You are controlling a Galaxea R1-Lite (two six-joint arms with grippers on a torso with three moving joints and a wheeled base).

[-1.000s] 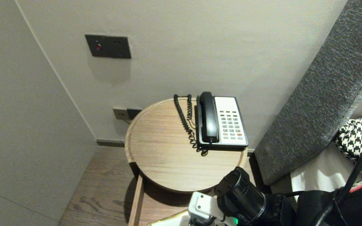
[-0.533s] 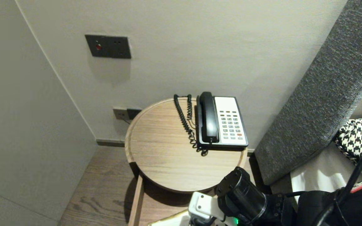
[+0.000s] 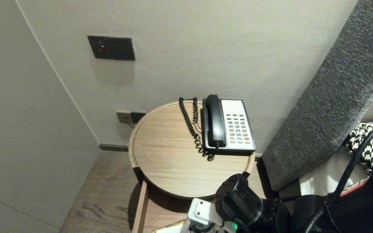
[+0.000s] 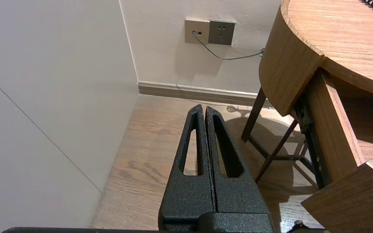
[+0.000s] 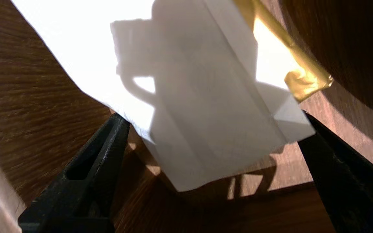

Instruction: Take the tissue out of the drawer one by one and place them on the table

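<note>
White folded paper, a thin packet (image 5: 206,97) with a gold strip (image 5: 303,77) along one edge, lies in the open drawer (image 3: 141,207) below the near edge of the round wooden table (image 3: 173,168). The right gripper (image 5: 214,116) hangs close over one end of it, fingers spread wide to either side and closed on nothing. The packet looks light, soft and easily creased. Its slightly lifted end seems the best place to pinch. The left gripper (image 4: 202,110) is parked low at the left, pressed together and empty. A telephone (image 3: 228,124) sits on the table's far right.
</note>
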